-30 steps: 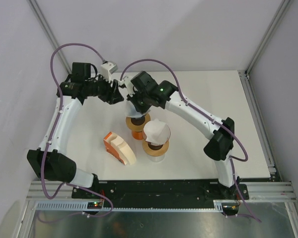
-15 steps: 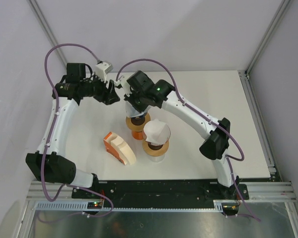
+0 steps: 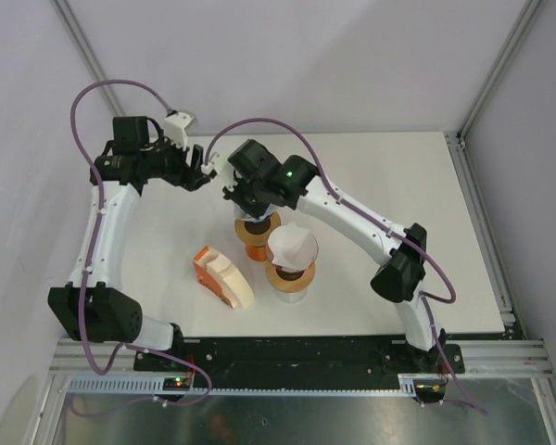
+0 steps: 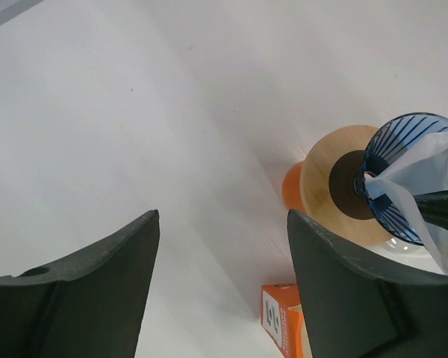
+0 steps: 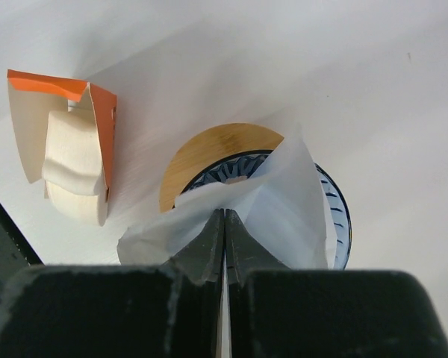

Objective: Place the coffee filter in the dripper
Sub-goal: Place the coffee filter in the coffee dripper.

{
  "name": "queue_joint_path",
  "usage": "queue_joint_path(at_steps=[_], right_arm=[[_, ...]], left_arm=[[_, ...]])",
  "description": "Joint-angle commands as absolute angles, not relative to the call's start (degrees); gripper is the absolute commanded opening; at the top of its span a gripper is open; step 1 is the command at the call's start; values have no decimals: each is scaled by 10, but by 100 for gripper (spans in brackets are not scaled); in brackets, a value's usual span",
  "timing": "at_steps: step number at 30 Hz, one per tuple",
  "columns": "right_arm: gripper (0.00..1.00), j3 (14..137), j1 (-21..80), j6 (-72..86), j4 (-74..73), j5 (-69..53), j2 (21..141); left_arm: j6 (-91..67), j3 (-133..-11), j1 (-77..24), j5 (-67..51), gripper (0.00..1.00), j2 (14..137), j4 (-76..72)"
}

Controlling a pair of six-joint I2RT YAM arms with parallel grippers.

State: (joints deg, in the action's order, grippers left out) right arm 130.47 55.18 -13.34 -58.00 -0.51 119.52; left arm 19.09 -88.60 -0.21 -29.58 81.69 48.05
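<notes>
My right gripper (image 5: 225, 212) is shut on a white paper coffee filter (image 5: 291, 201), pinching its folded edge. The filter hangs over and partly inside the blue ribbed dripper (image 5: 342, 224), which sits on a wooden ring (image 5: 201, 149). In the top view this dripper (image 3: 257, 232) stands on an orange base, under my right gripper (image 3: 244, 197). My left gripper (image 4: 222, 216) is open and empty, up and to the left of the dripper (image 4: 403, 134); it also shows in the top view (image 3: 202, 174).
A second dripper with a white filter in it (image 3: 291, 246) stands just right of the first. An orange box of filters (image 3: 221, 276) lies at the front left, also seen in the right wrist view (image 5: 101, 112) and the left wrist view (image 4: 280, 321).
My left gripper has drawn back to the left, away from the right gripper. My right gripper has shifted slightly left over the dripper, still holding the filter.
</notes>
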Motion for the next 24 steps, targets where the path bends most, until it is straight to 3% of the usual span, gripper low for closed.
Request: queue_joint_path(at_steps=[1,24], right_arm=[[0,1320,551,-147,-573,-19,1192],[0,1357,543,-161,-649,20,1278]], left_arm=[[202,-887,14,-286,74,815,462],[201,-879,17,-305,75,811,462]])
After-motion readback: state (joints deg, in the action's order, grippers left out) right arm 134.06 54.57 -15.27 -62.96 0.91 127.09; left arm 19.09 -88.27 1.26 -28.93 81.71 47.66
